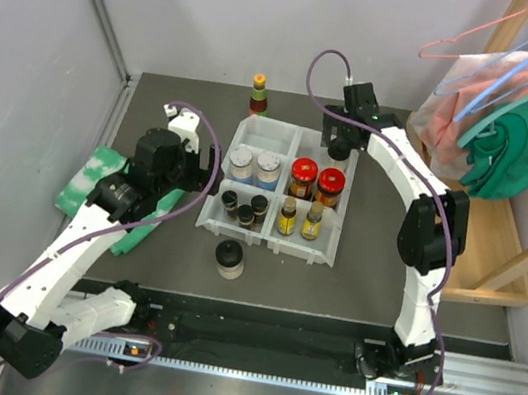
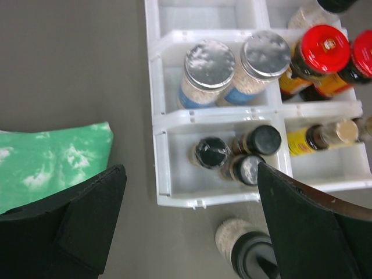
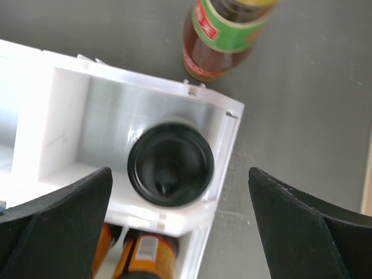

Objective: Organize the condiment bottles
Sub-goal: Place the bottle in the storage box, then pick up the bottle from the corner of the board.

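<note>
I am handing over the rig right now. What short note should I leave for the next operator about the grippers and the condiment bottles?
Left gripper: open, empty, above the near-left part of the white tray.
Right gripper: open, over the black-capped jar in the far-right compartment, not touching it.
Done, each kind in its own compartment: silver-lidded jars, red-lidded jars, three small dark jars, yellow bottles.
Left to do: two green-labelled sauce bottles stand on the table beyond the tray, and the loose black-capped jar stands in front of it. The far-left compartment looks free.
</note>
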Robot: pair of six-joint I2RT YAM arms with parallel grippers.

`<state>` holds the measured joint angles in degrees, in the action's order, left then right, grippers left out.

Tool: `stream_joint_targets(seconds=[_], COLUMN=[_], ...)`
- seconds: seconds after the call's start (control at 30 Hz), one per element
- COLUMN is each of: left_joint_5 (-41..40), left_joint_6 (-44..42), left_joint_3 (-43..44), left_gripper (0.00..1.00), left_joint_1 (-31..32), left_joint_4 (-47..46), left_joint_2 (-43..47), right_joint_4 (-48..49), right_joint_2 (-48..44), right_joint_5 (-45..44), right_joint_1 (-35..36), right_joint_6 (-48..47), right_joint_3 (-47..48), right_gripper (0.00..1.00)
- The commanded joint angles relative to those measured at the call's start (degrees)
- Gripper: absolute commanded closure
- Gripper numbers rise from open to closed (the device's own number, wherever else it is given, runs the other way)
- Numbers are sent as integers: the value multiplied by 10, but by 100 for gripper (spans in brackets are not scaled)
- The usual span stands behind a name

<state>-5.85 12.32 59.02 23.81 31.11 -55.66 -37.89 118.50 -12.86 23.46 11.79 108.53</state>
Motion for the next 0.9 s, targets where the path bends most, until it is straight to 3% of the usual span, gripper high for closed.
stream_joint_targets(seconds=[0.0,0.1,0.3,0.5,0.87], left_joint_5=[80,129,150,97,73], left_joint_6=[11,23,65,107,159], left_joint_3=[36,28,-15,-48,-52], left_gripper=[1,1,1,1,2], left_joint_1=[0,0,11,42,171], left_joint_4=[84,123,132,135,108], left_joint_2=[-2,-8,0,-21,-58], right_joint_4=[-9,-12,-17,-21,-13], right_joint_2=[-115,-184,-291,-334,-355], right_joint_5=[-25,-18,-9,27,51], right_joint_1=[4,4,10,21,40], right_joint_6=[17,30,53,60,74], right_joint_3=[-42,-93,-175,-209,-249], right_gripper=[1,1,1,1,1])
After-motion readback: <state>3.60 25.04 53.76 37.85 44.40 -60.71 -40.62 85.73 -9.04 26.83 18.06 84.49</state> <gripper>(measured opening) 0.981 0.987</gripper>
